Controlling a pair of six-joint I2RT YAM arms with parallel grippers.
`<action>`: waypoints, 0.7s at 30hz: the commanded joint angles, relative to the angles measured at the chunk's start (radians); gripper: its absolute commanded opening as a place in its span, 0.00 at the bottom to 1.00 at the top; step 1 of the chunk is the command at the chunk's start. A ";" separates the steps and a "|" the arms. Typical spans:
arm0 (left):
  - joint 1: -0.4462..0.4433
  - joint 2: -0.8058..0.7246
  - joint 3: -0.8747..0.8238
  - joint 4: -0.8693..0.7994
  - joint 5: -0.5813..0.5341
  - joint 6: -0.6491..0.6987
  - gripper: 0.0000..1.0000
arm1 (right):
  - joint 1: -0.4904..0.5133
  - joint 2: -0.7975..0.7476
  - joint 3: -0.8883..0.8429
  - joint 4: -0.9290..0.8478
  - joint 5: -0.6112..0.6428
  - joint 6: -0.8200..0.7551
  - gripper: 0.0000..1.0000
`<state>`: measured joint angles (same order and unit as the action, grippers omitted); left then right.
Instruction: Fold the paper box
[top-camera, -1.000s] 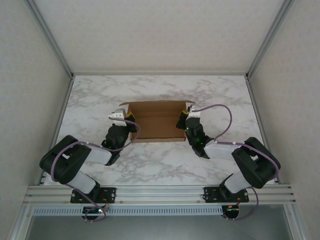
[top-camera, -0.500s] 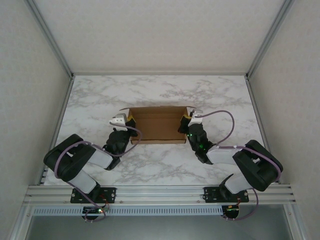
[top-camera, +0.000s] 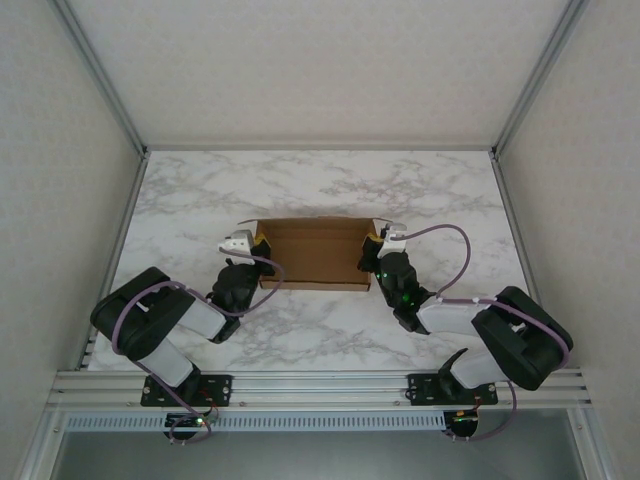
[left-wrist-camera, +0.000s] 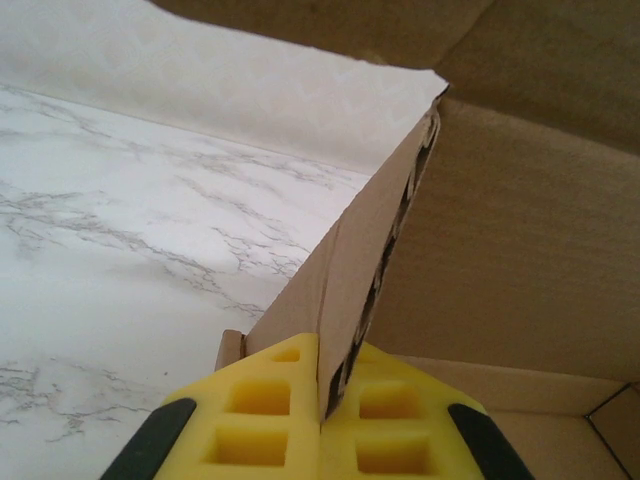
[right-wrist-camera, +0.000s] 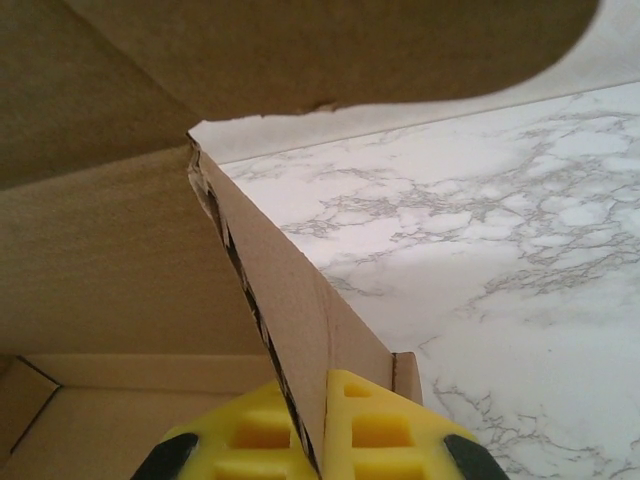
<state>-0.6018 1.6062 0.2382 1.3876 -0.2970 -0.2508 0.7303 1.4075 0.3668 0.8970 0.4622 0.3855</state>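
While both arms reach in from the near edge, the paper box (top-camera: 315, 252) sits roughly mid-table on the marble-pattern table (top-camera: 330, 180), long side running left-right. It's plain brown, shallow and open on top, with the floor visible inside.

Left claw (top-camera: 260, 238) is at the box's left end and right claw (top-camera: 372, 238) at the right end, one on each short side at the far corners.

Left wrist view:
- The yellow pads (left-wrist-camera: 270, 410) are closed tight on the upright left end wall (left-wrist-camera: 350, 290).
- One pad is on the table side, the other on the box-interior side.
- The corrugated cut edge runs up from the pads to a pointed top corner.
- The box's inner face fills the right of frame, and a floor seam shows at the bottom right.

Right wrist view is the mirror case:
- This claw's pads are clamped on the right end wall (right-wrist-camera: 290, 290), with cardboard pinched between them.
- The box interior is on the left and bare table on the right.
- A brown panel with a rounded edge (right-wrist-camera: 400, 50) hangs across the top of frame. I can't tell which flap it is.

So both claws are narrow, each gripping a box end wall. The box is flat on the table, not lifted as far as the top view shows. A purple cable (top-camera: 445, 232) loops off the right wrist, clear of the box.
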 joint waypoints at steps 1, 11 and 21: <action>-0.031 0.048 -0.034 -0.165 -0.001 -0.010 0.00 | 0.011 0.041 -0.037 -0.058 -0.053 0.061 0.00; -0.056 0.046 -0.020 -0.173 -0.017 -0.001 0.00 | 0.050 0.081 0.014 -0.089 -0.052 0.070 0.00; -0.058 0.035 -0.041 -0.177 -0.033 -0.023 0.00 | 0.163 0.139 -0.065 -0.021 0.092 0.058 0.00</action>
<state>-0.6342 1.6176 0.2310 1.3830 -0.3733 -0.2481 0.8333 1.4986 0.3538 0.9997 0.6094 0.4301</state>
